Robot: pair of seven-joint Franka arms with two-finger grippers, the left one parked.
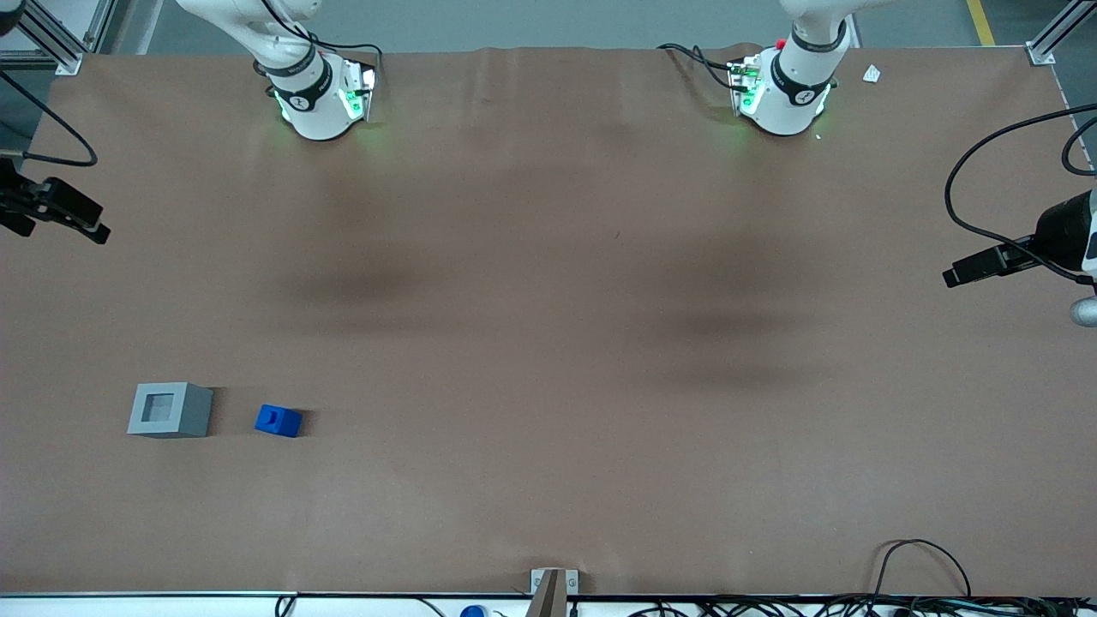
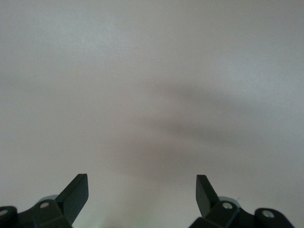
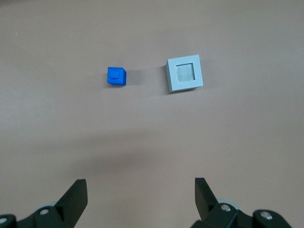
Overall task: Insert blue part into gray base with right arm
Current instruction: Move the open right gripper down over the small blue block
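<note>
The gripper (image 3: 138, 197) is held high above the table (image 1: 548, 343), jaws wide and empty. The blue part (image 3: 116, 76) and gray base (image 3: 185, 73) are seen side by side, apart, well below it.

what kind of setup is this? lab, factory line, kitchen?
Likely a robotics lab bench: brown-covered table, aluminium frame posts, loose cables. Only a blue part and gray base are out; the open tool hangs above them.

Blue part (image 1: 278, 421), gray base (image 1: 170, 410): matt plastic. Table (image 1: 548, 343): matt brown.
</note>
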